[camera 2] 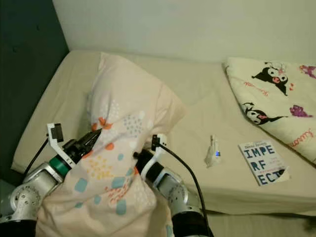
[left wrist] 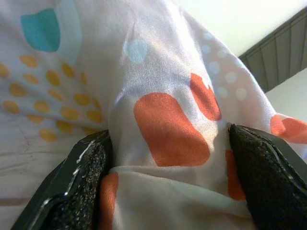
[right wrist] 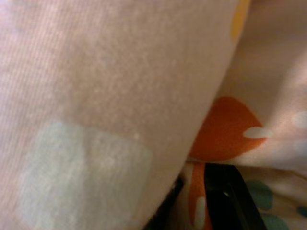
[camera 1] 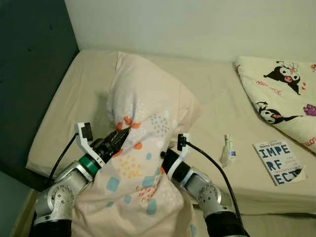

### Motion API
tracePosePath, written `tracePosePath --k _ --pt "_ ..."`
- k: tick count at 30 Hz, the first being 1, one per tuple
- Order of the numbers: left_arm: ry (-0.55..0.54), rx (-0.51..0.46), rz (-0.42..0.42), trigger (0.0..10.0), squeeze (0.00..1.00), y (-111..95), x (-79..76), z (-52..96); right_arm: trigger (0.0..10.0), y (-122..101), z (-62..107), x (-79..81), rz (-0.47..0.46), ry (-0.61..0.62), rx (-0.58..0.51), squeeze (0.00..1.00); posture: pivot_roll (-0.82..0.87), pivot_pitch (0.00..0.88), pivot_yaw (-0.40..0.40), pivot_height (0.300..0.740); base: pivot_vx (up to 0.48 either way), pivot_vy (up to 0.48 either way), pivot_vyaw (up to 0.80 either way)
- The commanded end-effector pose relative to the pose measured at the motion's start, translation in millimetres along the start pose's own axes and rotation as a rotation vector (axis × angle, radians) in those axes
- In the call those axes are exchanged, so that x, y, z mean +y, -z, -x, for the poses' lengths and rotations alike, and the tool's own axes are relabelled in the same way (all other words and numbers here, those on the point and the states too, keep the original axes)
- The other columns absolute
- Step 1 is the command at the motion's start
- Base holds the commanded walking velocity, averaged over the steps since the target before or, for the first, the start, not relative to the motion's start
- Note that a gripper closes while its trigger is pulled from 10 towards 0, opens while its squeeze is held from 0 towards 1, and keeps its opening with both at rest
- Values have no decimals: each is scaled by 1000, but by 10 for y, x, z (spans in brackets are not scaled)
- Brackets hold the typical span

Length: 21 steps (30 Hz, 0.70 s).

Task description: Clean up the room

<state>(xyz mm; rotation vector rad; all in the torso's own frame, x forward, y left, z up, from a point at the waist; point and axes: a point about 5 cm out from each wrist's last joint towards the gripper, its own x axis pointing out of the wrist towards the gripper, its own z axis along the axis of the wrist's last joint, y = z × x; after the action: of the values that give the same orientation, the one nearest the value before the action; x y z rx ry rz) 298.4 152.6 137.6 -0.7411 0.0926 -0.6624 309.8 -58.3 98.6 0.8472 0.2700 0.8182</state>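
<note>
With both grippers, the left gripper (camera 1: 120, 136) pinching a fold and the right gripper's tips buried, its finger state unclear, the robot was carrying the pillow (camera 1: 143, 148) over the bed (camera 1: 212, 98), likely next to lay it at the head.

I can't see my right gripper's fingertips, buried in the pillow (camera 1: 143, 143); the quilt (camera 1: 284, 94) runs off frame, and the book (camera 1: 276, 162) title's small print is unreadable
</note>
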Motion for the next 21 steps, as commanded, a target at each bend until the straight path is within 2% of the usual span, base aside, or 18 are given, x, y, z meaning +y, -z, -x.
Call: tracePosePath --k 1,21 --pt "36 70 33 10000 0 163 -47 -50 10000 16 -150 184 0 -101 -10 0 220 57 32 740 0 480 0" --pt "17 83 18 10000 0 133 -16 1 10000 50 -171 203 -14 -108 -14 0 234 69 39 740 0 480 0"
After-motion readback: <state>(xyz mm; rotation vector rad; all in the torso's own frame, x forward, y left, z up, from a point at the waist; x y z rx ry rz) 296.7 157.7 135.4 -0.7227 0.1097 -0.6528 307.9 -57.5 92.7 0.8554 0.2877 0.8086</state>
